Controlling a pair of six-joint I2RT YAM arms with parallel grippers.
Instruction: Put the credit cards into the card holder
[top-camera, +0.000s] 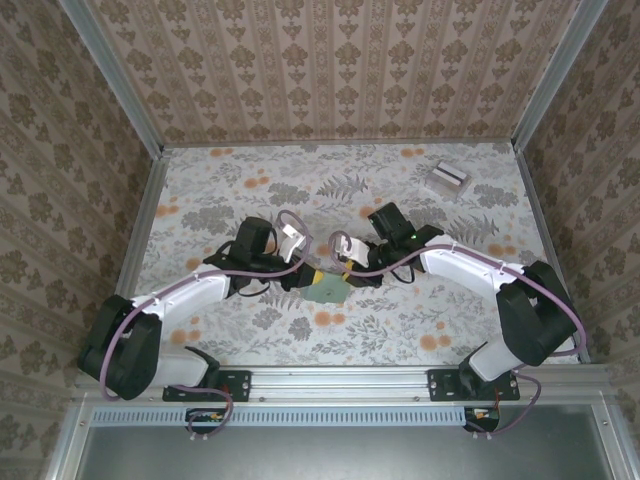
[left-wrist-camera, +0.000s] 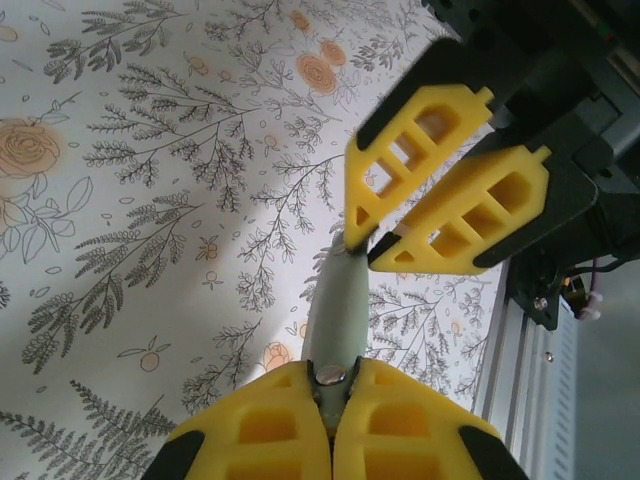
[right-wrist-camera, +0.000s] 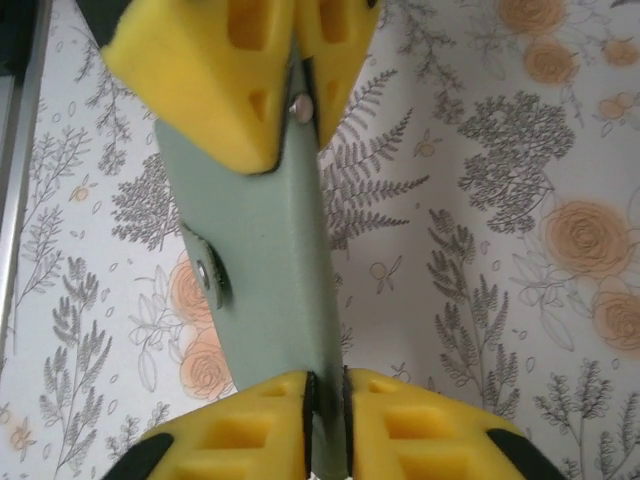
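1. Floral table (top-camera: 230, 190), patterned walls (top-camera: 330, 60) on three sides, metal rail (top-camera: 340, 378) along the near edge.
2. One card holder (top-camera: 328, 291), grey-green, is held up in the air over mid-table, between two grippers; two metal snap studs (right-wrist-camera: 298, 105) show on it.
3. Left gripper (left-wrist-camera: 333, 378) is pinched tight on one end of the holder.
4. Right gripper (right-wrist-camera: 325, 385) flanks the opposite end, thin dark lines either side; grip cannot be told.
5. Credit cards (top-camera: 447, 178) lie in a small pile far right, well apart, too small to count or read.
6. Bare cloth lies below the holder.
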